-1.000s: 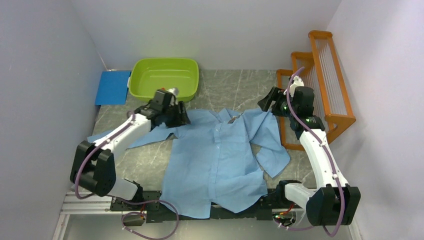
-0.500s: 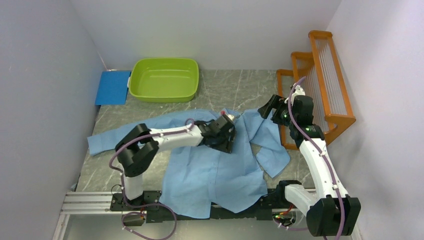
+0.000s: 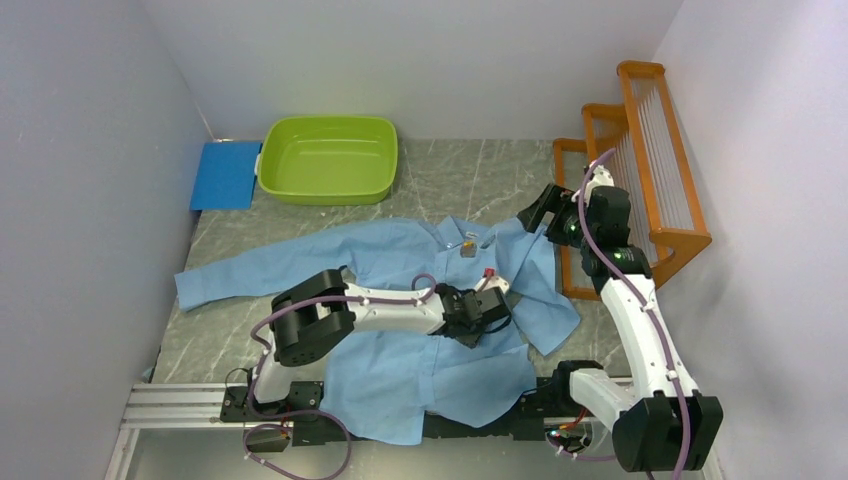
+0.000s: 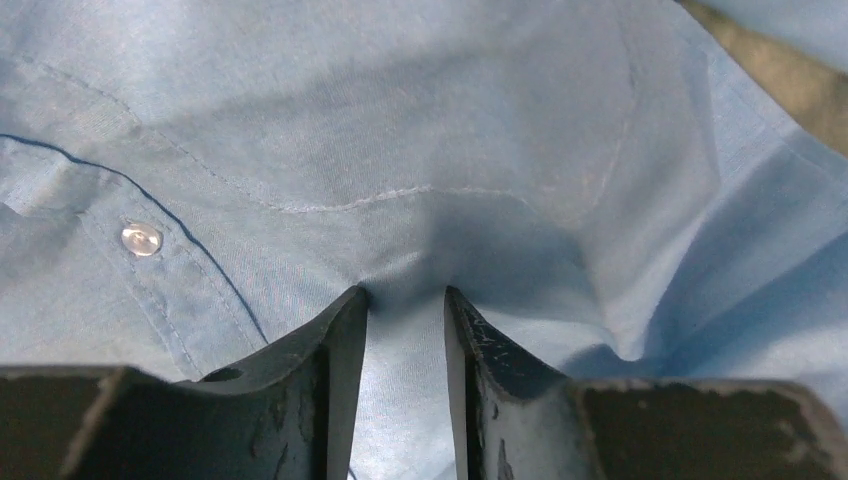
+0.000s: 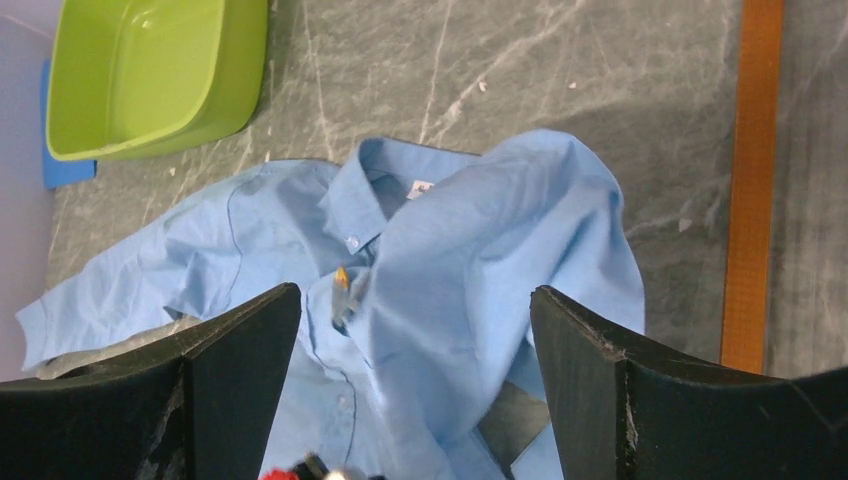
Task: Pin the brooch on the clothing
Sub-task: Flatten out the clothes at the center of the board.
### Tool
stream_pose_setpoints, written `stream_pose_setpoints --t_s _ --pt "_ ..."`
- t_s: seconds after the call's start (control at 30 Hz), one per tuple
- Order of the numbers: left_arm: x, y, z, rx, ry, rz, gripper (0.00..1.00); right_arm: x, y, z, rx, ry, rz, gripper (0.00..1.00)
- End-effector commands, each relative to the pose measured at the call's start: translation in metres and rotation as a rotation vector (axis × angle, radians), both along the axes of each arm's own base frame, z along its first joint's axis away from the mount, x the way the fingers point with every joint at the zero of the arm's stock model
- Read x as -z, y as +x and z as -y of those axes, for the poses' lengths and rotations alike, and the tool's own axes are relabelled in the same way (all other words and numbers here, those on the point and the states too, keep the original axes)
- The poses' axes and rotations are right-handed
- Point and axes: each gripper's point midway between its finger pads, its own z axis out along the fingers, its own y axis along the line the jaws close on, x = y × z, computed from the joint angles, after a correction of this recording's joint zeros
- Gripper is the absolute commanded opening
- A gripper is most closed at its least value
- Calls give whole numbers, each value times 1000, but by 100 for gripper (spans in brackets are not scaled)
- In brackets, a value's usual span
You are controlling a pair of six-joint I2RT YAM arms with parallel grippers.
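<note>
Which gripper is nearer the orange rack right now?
Right. The right gripper hangs beside the orange rack; the left gripper rests on the shirt, farther off.

One light blue cloth shirt (image 3: 430,300), one small brooch (image 3: 467,249) on it (by the collar); around it one green plastic tub (image 3: 328,190), one blue mat (image 3: 225,175), one orange rack (image 3: 655,150).

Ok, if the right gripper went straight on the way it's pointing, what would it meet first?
Probably the clothing: its folded-over cloth lies between the open fingers of the right gripper, beside the brooch. Nothing shows in between, though the depth is hard to judge.
</note>
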Motion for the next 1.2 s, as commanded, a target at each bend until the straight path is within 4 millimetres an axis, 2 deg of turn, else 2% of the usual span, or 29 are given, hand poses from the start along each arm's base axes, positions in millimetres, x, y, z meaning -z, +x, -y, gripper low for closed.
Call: stream_pose_setpoints --t_s 0.0,0.13,0.23,0.37,0.47,0.5,0.6,0.67,0.7,0.87,0.97,1.03,1.17 --pt "26 -56 -20 114 97 -97 37 -29 9 -9 -96 -31 62 89" --pt "8 -79 -2 204 15 -113 36 -30 17 -21 -157 0 45 88" --pt "-22 -82 18 251 -111 -111 40 -28 25 -40 -222 17 26 87" --pt "-87 -68 43 293 -332 -78 56 -11 35 -74 -312 -25 -55 85" --pt "-136 -52 50 301 -492 -39 64 3 41 -99 -366 -36 -98 79" --pt "-155 -44 48 294 -541 -13 67 8 43 -106 -379 -32 -117 74" --pt "-183 -14 30 218 -687 -8 71 33 45 -125 -406 -29 -212 61" --pt "-183 12 4 111 -757 -37 73 54 45 -136 -417 -57 -272 58" --pt "-184 33 -11 47 -789 -30 73 63 46 -138 -409 -76 -295 57" --pt "-157 79 -90 -204 -721 -25 76 97 46 -146 -385 -130 -342 57" --pt "-142 96 -129 -320 -640 -26 76 121 43 -143 -366 -158 -409 56" --pt "-131 101 -149 -358 -577 -32 76 136 40 -139 -353 -170 -450 56" --pt "-115 107 -169 -404 -505 -52 75 158 39 -136 -325 -180 -484 56"
